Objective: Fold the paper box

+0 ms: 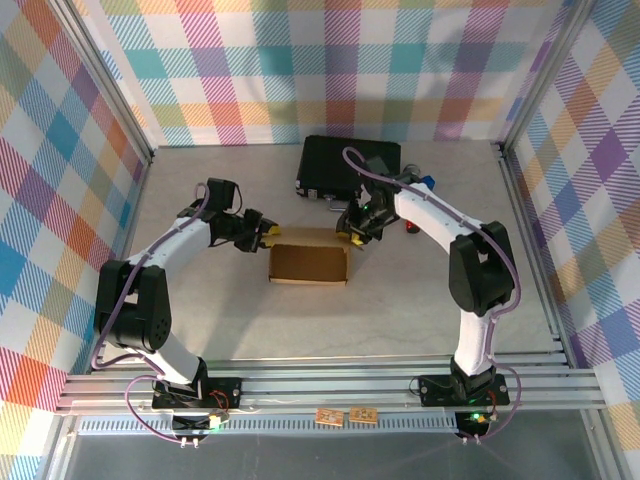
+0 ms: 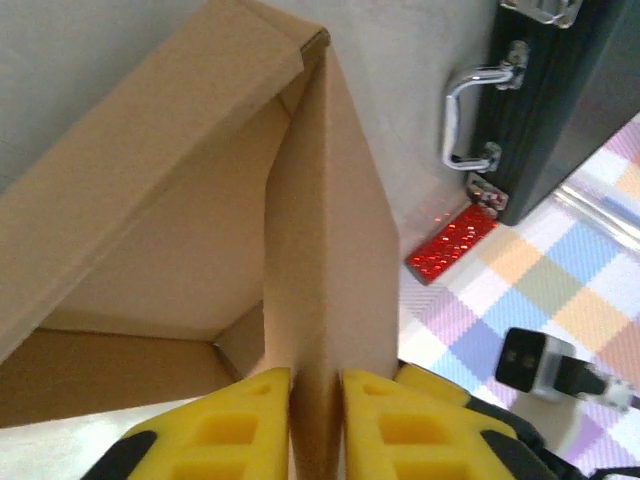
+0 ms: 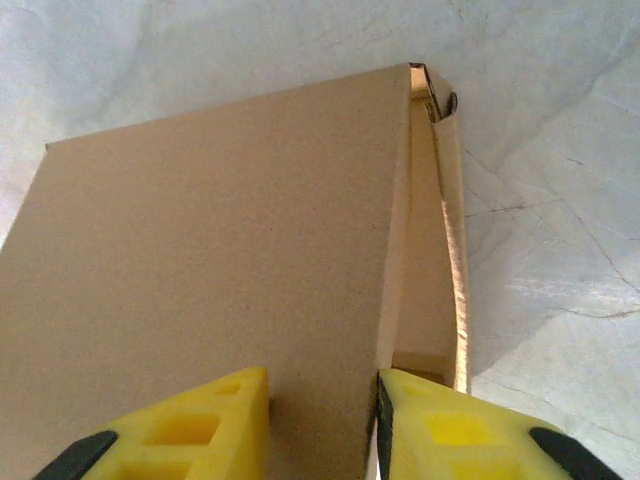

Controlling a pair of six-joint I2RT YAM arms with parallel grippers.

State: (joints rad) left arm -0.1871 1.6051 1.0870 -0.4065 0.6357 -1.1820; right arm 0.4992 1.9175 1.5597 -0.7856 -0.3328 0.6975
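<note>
The left gripper (image 2: 316, 425) is slightly open at the paper box (image 2: 330, 250); its yellow pads (image 2: 245, 420) lie on either side of an upright cardboard wall at the box's left end; in the top view this gripper reaches the box's far left corner. The right gripper (image 3: 322, 425) straddles the edge of a raised cardboard panel at the box's far right corner; one pad (image 3: 200, 425) lies over the broad face and the other just past the edge; whether they press on it I cannot tell. The box is a shallow brown tray, open upward, about midway between the tabletop's (image 1: 400, 310) left and right edges and about midway between its far and near edges. Behind the box, close to the far edge, lies a black case (image 1: 340, 160) with a metal handle (image 2: 465, 110).
</note>
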